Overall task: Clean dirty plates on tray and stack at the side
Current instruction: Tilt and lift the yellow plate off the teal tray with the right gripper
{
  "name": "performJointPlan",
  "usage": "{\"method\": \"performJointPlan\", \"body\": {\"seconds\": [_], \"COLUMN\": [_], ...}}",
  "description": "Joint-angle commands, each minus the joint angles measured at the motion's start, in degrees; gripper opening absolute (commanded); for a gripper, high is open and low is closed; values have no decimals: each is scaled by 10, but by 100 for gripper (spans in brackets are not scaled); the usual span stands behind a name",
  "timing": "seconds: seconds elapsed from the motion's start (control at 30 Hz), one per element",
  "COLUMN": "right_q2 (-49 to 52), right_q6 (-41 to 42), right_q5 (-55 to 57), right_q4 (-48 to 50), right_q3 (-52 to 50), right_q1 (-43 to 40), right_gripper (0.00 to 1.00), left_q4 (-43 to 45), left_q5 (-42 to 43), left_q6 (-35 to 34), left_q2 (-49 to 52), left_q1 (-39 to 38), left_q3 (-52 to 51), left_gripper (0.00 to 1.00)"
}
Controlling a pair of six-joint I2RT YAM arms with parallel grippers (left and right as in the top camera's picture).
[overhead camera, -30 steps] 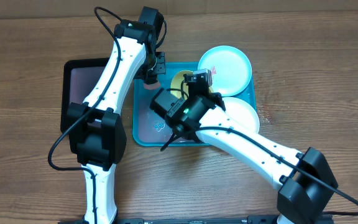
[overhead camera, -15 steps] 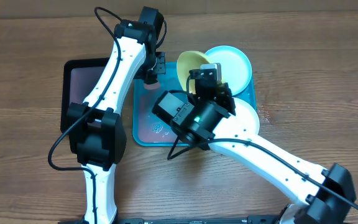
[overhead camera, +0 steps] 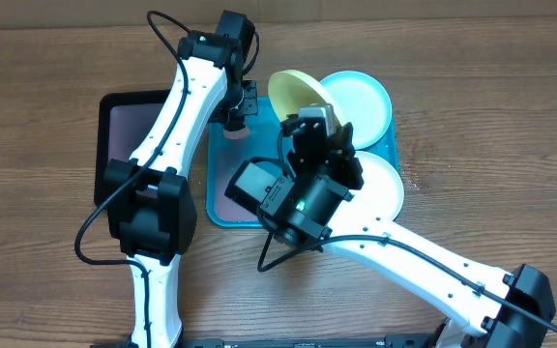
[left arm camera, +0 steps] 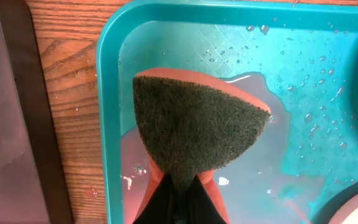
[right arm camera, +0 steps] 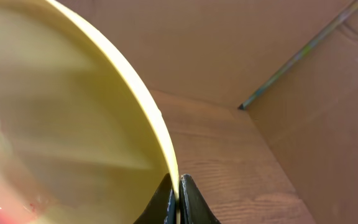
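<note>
Claw at right (right arm camera: pixel 179 182) pinches tilted yellow-green plate (right arm camera: pixel 73 143).

No legible text, label, brand, number or sign on any surface

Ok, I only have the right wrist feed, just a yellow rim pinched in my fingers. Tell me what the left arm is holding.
Observer: The left gripper is shut on a sponge, which has its rough dark face towards the camera and hangs over the tray.
Operator: Give me the tray floor under it.
Observer: It's wet, with a pinkish puddle and scattered droplets.
Operator: Now place the other plates.
Observer: The light blue plate lies at the tray's right end, on the side away from the arm bases. The white plate is beside it, nearer the bases. Your yellow-green plate is tilted up next to the light blue one.
</note>
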Motion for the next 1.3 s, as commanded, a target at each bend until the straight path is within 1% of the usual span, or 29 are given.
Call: {"method": "performJointPlan", "body": {"seconds": [0.0,0.77,0.87,1.03,1.07,1.17,1.27], "right_q2": [-15,-15,-15,-15,-15,-15,-15], "right_q6": [10,10,10,11,11,10,-2], "right_q5": [40,39,24,-85,-126,-197,-311], "right_q4": [1,-4,-6,-7,-7,-7,-3], "right_q3": [12,12,12,11,11,11,11], "right_q1": [9,9,9,-7,-18,-44,-87], "right_gripper": [4,4,4,4,4,4,4], "left_q4": [0,0,0,0,0,0,2], "left_q5": [-2,-2,-1,-1,-1,-2,-2], "left_q6": [7,7,7,7,7,7,7], "left_q2": [-1,-1,-1,-1,-1,-1,-1], "left_q1": [1,1,1,1,1,1,1], "left_q3": [3,3,3,3,3,3,3], "left_gripper": [4,4,4,4,4,4,4]}}
